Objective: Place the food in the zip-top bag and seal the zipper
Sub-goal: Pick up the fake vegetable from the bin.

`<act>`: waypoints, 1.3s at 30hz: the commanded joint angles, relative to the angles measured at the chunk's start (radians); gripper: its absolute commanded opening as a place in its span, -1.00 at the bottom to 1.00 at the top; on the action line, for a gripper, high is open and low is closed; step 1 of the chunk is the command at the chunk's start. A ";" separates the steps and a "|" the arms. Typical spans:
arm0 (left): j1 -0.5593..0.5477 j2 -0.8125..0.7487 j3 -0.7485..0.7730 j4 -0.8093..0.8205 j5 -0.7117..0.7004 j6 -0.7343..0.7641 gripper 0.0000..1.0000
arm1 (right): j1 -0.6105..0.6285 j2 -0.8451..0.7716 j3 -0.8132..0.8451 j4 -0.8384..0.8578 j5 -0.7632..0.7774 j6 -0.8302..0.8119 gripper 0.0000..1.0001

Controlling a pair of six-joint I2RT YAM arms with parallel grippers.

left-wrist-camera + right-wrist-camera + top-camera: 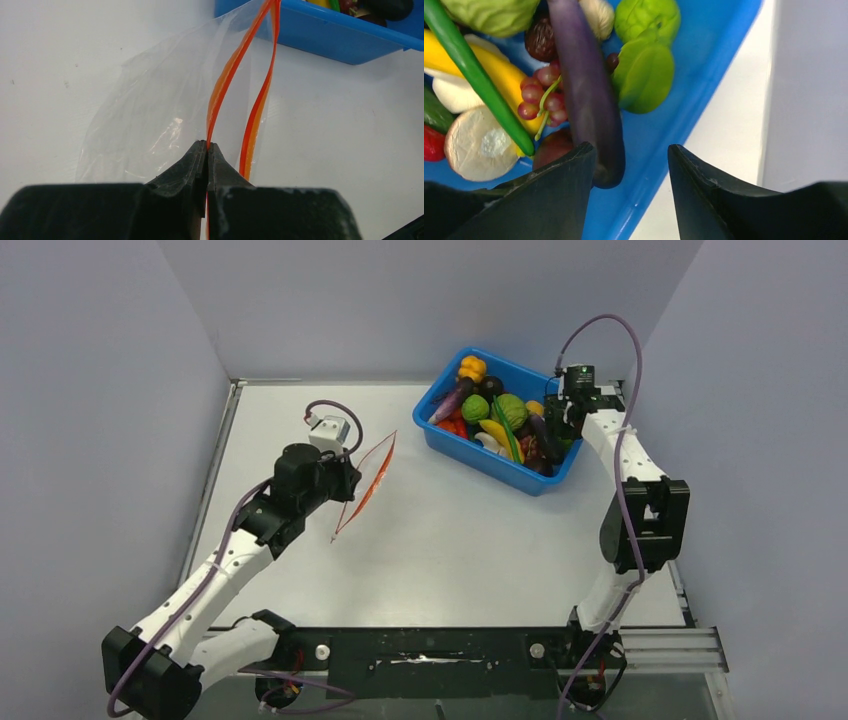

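Purple eggplant point(586, 90) lies in the bin point(694, 115) with its long axis pointing straight away from the right gripper point(630, 150), whose spread jaws hang at its near tip, while the left gripper point(207, 146), well apart, pinches one zipper point(225, 82) lip of the bag point(150, 115).

White table point(450, 540): blue bin point(470, 454) at far right.

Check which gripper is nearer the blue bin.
Right. The right gripper hangs open over the bin's right end. The left gripper is off to the bin's left, shut on the bag's zipper.
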 commanded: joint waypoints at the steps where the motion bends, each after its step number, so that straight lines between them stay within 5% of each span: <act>1: 0.005 -0.044 -0.003 0.092 0.026 0.025 -1.00 | -0.005 0.014 0.039 -0.014 -0.098 -0.036 0.09; 14: 0.005 -0.051 -0.030 0.103 0.057 0.004 -1.00 | -0.004 0.110 0.068 -0.052 -0.144 -0.050 -0.01; 23: 0.006 -0.034 -0.005 0.089 0.040 0.015 -1.00 | 0.007 0.137 0.097 -0.065 -0.161 -0.047 -0.32; 39: 0.022 -0.037 -0.008 0.134 0.051 -0.063 -1.00 | 0.107 -0.012 0.086 -0.068 0.052 0.103 -0.55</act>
